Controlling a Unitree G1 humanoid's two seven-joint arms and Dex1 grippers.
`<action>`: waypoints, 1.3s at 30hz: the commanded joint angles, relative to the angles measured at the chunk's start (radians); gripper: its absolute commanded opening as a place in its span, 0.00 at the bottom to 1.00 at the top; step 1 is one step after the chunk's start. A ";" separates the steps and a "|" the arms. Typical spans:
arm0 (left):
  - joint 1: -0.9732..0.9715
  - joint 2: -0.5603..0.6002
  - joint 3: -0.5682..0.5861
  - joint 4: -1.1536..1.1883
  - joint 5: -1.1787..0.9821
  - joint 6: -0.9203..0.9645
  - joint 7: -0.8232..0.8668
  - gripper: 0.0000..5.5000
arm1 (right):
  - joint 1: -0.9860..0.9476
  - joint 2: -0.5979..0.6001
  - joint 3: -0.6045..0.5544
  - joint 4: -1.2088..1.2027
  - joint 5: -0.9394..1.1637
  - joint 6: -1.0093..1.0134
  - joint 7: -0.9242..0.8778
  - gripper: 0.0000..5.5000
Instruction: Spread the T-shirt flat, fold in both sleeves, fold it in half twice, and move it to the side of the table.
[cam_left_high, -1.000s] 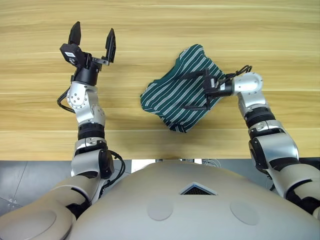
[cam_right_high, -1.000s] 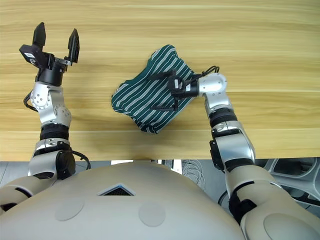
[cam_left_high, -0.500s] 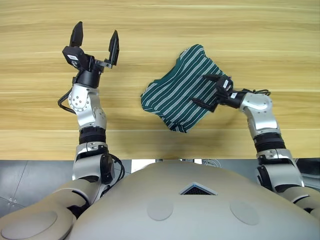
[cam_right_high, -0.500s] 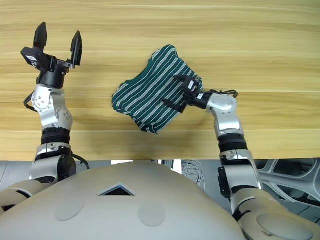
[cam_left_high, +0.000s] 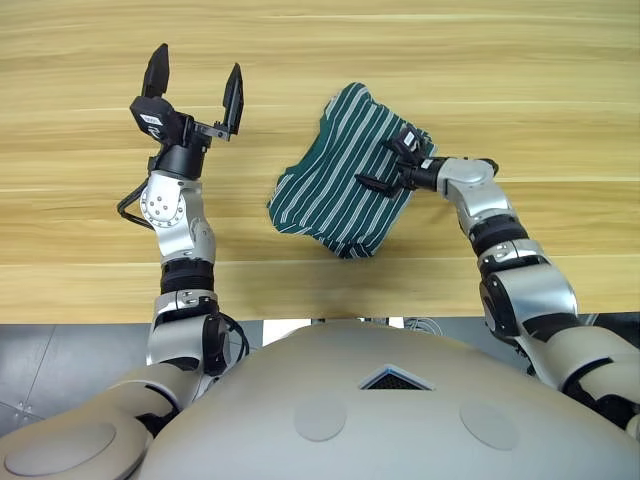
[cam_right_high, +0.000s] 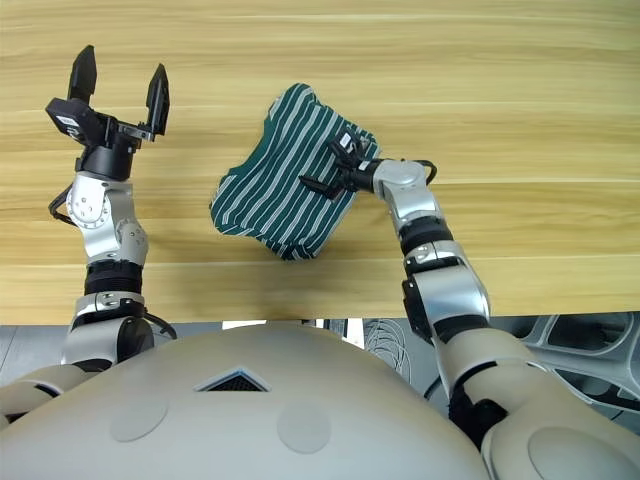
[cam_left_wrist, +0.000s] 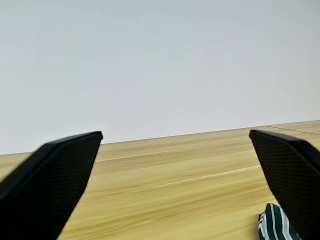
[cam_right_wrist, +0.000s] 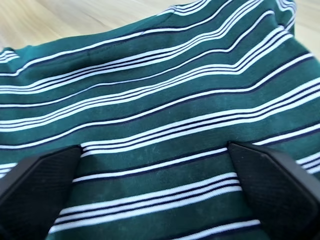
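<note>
Near the middle of the table (cam_left_high: 520, 60), the folded T-shirt (cam_left_high: 330, 180) lies under the right gripper (cam_left_high: 385, 162), whose fingers are spread wide on its right edge. The left gripper (cam_left_high: 197, 62) hangs wide open at far left. A sideways shove could bunch or unfold the layers.

The left gripper (cam_left_high: 197, 85) is held up on an upright forearm, its two fingers spread wide apart. The right gripper (cam_left_high: 385, 162) sits low, arm stretched forward and turned inward, fingers parted.
</note>
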 joint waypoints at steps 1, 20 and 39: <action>-0.007 -0.003 -0.010 0.017 0.011 -0.008 0.007 0.98 | -0.089 0.087 0.035 0.168 -0.052 -0.047 0.030 0.98; -0.008 0.053 -0.033 0.037 0.025 -0.063 -0.042 0.98 | -0.228 0.171 -0.039 0.233 -0.085 -0.379 -0.006 0.98; 0.243 0.329 0.042 -0.011 -0.015 -0.056 -0.278 0.98 | 0.374 -0.080 0.179 -0.608 -0.103 -0.161 0.175 0.98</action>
